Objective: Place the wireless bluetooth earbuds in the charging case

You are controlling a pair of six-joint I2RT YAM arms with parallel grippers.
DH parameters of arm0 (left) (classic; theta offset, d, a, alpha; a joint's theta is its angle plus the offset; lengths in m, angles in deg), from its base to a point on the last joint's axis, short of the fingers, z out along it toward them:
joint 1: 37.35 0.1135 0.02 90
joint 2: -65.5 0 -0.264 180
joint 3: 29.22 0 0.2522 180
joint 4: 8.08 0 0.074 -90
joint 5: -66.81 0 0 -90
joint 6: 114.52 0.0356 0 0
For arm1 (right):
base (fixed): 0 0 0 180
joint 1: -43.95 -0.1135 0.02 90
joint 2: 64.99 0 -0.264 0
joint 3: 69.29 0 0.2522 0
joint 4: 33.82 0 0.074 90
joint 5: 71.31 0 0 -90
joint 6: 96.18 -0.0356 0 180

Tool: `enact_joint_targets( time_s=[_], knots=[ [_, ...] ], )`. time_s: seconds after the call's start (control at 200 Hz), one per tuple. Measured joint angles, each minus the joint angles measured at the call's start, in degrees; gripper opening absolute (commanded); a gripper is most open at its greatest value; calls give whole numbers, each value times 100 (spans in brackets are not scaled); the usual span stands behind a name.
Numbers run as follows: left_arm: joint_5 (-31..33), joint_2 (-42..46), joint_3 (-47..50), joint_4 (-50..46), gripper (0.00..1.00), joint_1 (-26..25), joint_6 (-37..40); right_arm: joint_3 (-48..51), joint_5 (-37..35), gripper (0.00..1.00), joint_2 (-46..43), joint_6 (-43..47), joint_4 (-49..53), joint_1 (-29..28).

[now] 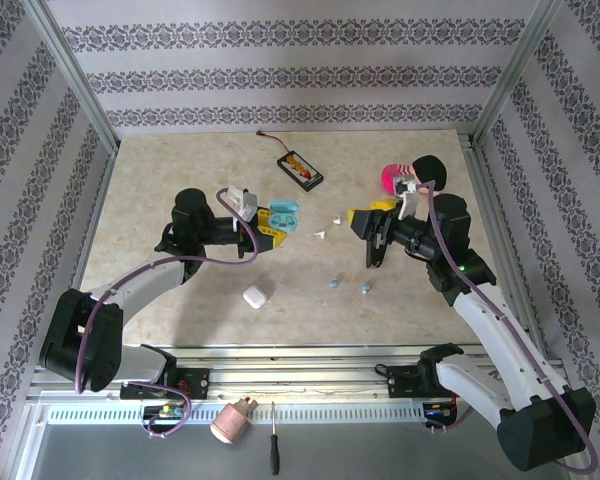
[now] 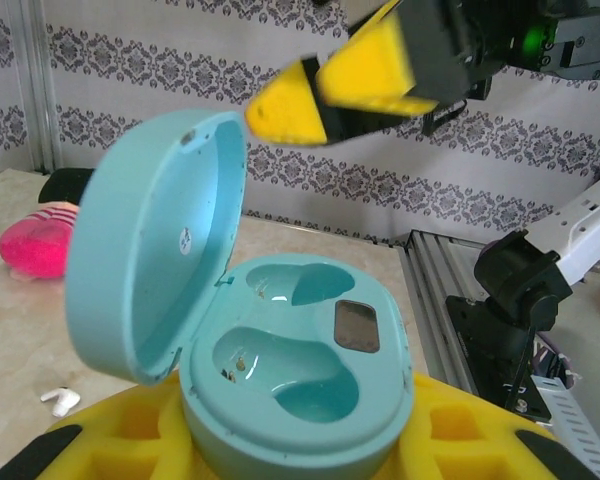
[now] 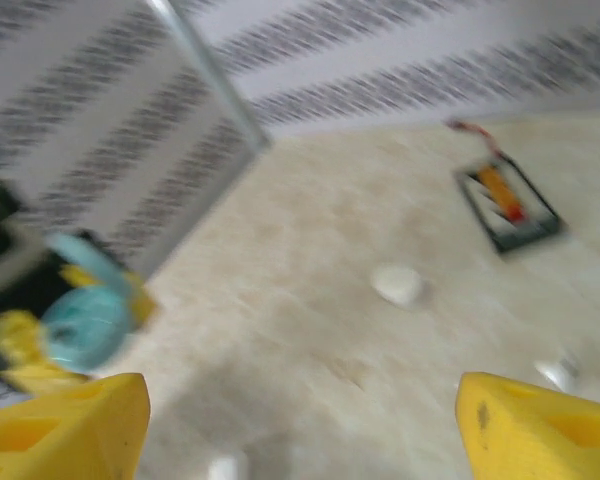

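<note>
The light-blue charging case (image 1: 283, 215) is held above the table with its lid swung open, and my left gripper (image 1: 272, 222) is shut on its base. In the left wrist view the case (image 2: 300, 350) sits between the yellow fingers (image 2: 110, 435), and both of its wells are empty. Two white earbuds (image 1: 320, 235) (image 1: 338, 217) lie between the arms. Two light-blue earbuds (image 1: 332, 284) (image 1: 366, 288) lie nearer the front. My right gripper (image 1: 368, 235) hovers to the right of the case, open. Nothing is between its blurred yellow fingers (image 3: 545, 425).
A closed white case (image 1: 255, 296) lies front left of centre. A black flat device (image 1: 300, 170) with a wire lies at the back. A pink and black object (image 1: 395, 178) sits behind the right arm. Metal frame rails (image 1: 495, 250) border the table.
</note>
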Motion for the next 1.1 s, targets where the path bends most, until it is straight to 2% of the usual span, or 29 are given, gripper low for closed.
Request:
enact_joint_targets(
  time_s=[0.245,0.35,0.45,0.74,1.099],
  knots=[
    [-31,0,0,4,34,35,98,46,-1349,69,155,-330,1958,-116],
    [-35,0,2,7,34,37,105,52,-2149,62,459,-538,2677,-654],
    [-50,0,42,31,34,50,122,131,-2736,60,730,-870,3088,-1174],
    [-168,44,129,37,34,208,232,566,-3287,51,1637,-1818,3132,-1705],
    [-262,170,179,33,34,262,271,566,-3388,41,2444,-2094,2494,-1731]
  ],
)
